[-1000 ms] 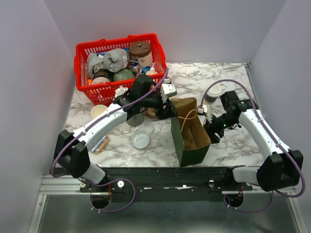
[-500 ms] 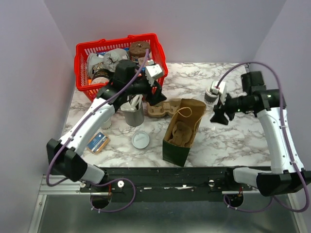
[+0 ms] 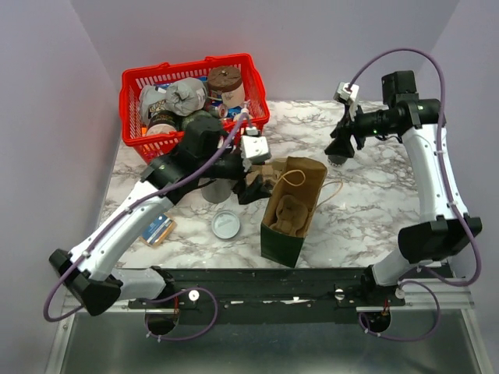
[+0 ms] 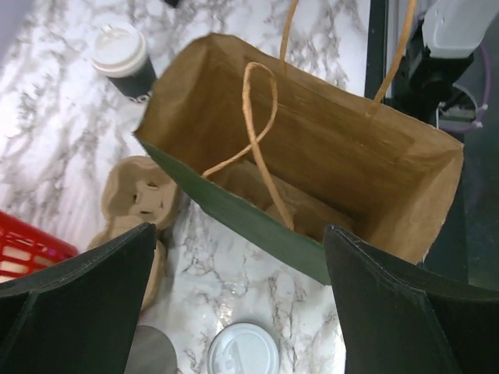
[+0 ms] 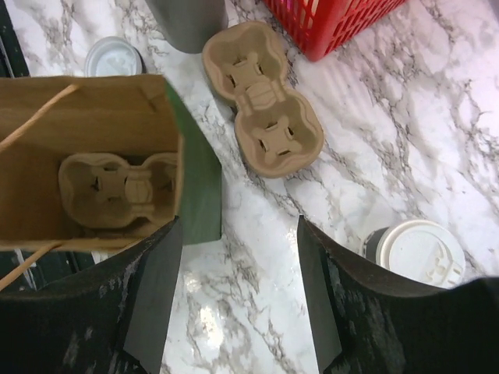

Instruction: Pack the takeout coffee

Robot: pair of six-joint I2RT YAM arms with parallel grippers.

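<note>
- Takeout coffee [image 5: 417, 251], white lid on, stands upright on the marble table [image 5: 437, 117]. It sits just outside the right finger of the right gripper [image 5: 239, 234], not between the fingers.
- Right gripper: fingers spread wide, nothing between them. Seen from overhead, it hovers over the cup's spot.
- Left gripper [image 4: 240, 230]: also spread and empty, poised above the open mouth of the paper bag [image 4: 312, 156]. The coffee lies well ahead of it, beyond the bag and toward its left-finger side.
- The right arm is plainly the nearer. The coming grasp likely turns on a sideways shift toward its right finger, to centre the cup's vertical axis in the gap, then a descent to clasp the wall below the lid.
- The bag lies off the right gripper's left-finger side with a cardboard carrier [image 5: 117, 191] seated in its bottom. A spare carrier [image 5: 263, 97] lies on the marble ahead of the fingertips.
- A second ago the right gripper was low against the bag's side, and it has since swung up and away to the cup.
- The left gripper, beside the red basket [image 3: 187, 65] half a second ago, has returned to the bag.
- The bag has sat unchanged over that half second, and the cup has not moved.
</note>
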